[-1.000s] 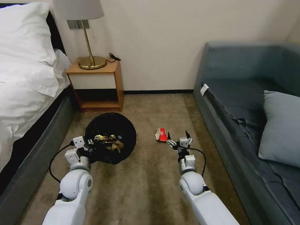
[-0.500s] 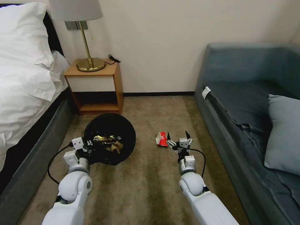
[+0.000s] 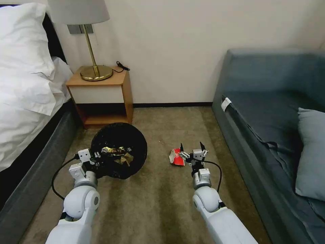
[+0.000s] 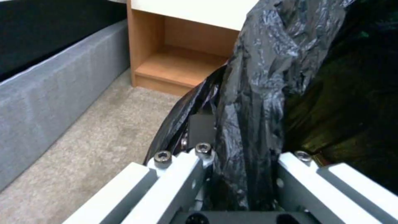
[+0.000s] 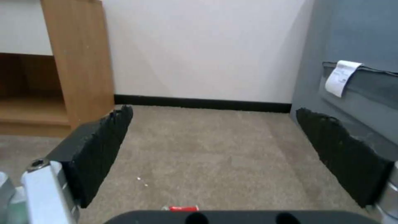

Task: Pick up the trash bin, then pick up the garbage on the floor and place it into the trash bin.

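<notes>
The trash bin (image 3: 119, 149), draped in a crinkled black bag, hangs just above the carpet in front of the nightstand. My left gripper (image 3: 96, 159) is shut on its near rim; the left wrist view shows the bag (image 4: 257, 102) pinched between the fingers. Gold-brown wrappers (image 3: 116, 154) lie inside the bin. A red-and-white wrapper (image 3: 176, 157), one piece of the garbage, lies on the carpet. My right gripper (image 3: 191, 148) stands open just right of that wrapper and slightly above it. In the right wrist view the two black pads (image 5: 97, 149) are wide apart, with a red sliver of the wrapper (image 5: 180, 208) at the frame's lower edge.
A wooden nightstand (image 3: 100, 96) with a brass lamp (image 3: 91, 47) stands against the wall behind the bin. A bed (image 3: 23, 98) runs along the left and a blue-grey sofa (image 3: 271, 112) along the right. Open carpet (image 3: 159, 200) lies between them.
The whole head view has shifted, so the camera moved. The red-and-white wrapper now sits closer to the open right gripper. The left gripper still holds the bin.
</notes>
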Tool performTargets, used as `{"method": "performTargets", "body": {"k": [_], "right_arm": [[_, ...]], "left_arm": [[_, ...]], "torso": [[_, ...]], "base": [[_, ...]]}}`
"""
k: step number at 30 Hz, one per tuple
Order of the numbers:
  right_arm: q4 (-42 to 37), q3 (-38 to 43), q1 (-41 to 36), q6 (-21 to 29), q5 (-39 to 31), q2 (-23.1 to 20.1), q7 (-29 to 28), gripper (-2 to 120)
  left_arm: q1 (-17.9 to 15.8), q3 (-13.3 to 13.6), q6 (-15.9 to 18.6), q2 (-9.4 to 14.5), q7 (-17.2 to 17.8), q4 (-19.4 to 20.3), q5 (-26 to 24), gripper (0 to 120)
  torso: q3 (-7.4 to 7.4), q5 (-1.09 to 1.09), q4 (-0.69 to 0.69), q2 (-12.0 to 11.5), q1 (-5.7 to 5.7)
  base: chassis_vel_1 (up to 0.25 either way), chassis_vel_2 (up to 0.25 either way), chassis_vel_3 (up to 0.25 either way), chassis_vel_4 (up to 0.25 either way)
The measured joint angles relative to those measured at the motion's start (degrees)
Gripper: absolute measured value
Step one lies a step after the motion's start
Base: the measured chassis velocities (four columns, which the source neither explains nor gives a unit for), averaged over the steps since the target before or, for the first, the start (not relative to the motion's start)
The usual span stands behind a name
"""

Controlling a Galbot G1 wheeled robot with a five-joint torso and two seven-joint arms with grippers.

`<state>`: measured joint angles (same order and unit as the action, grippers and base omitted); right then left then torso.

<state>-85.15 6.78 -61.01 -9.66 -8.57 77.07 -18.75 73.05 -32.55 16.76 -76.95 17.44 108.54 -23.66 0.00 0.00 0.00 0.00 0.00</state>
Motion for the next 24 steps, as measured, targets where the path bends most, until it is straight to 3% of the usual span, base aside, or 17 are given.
{"method": "performTargets", "body": {"k": [24], "right_arm": [[1.0, -1.9, 0.5, -0.3, 0.4, -0.3, 0.2, 100]], "left_arm": [[0.7, 0.4, -0.5, -0.9, -0.1, -0.2, 0.4, 1]], "torso": [[0.0, 0.01, 0.0, 0.0, 0.0]], "base": [[-0.085, 0.091, 0.091, -0.087]]}}
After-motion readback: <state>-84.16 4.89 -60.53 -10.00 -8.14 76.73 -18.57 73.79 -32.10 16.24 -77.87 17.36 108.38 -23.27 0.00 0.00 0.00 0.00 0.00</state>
